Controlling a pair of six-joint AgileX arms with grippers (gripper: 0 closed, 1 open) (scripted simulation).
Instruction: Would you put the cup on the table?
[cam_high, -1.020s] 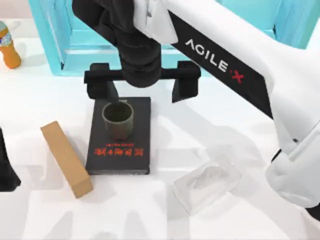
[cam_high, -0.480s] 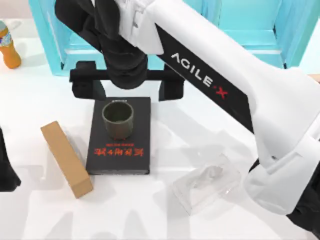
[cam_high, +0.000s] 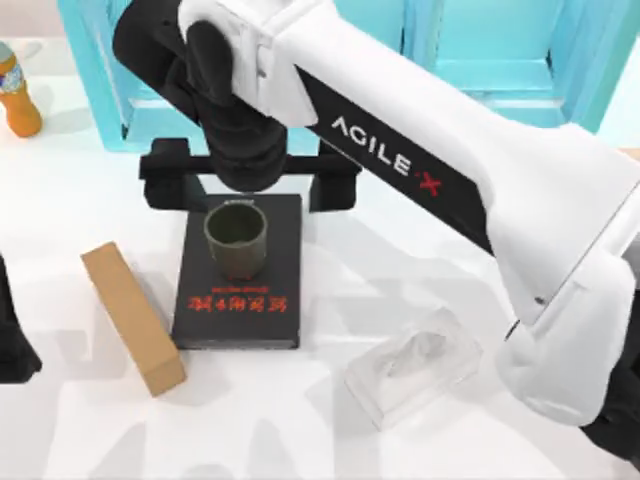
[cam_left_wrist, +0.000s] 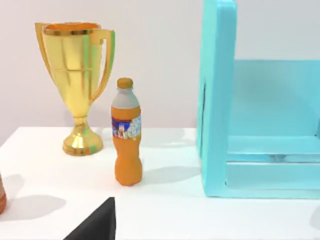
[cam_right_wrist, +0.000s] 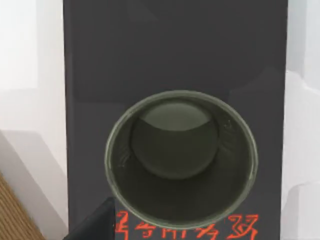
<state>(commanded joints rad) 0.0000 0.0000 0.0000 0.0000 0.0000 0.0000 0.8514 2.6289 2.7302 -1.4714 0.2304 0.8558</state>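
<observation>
- The cup (cam_high: 236, 240) is seen upright on the black book (cam_high: 240, 300), on the half of the cover farther from the red lettering; its mouth is open upward and nothing is seen inside it in the right wrist view (cam_right_wrist: 181, 157).
- The book is laid flat on the table (cam_high: 300, 420), left of centre.
- The right gripper (cam_high: 250, 185) is held above the far edge of the book, just beyond the cup; its fingers (cam_high: 165, 185) are spread wide to either side and nothing is gripped.
- No contact between gripper and cup is noted.
- A tan block (cam_high: 132, 318) is found just left of the book, a clear plastic box (cam_high: 415, 367) to its right.
- The turquoise shelf unit (cam_high: 110, 80) is placed along the far edge, with an orange bottle (cam_high: 17, 95) to its left.
- In the left wrist view, a gold trophy (cam_left_wrist: 77, 80) is seen beside the bottle.
- The left gripper is parked at the table's left edge; its finger state cannot be told.
</observation>
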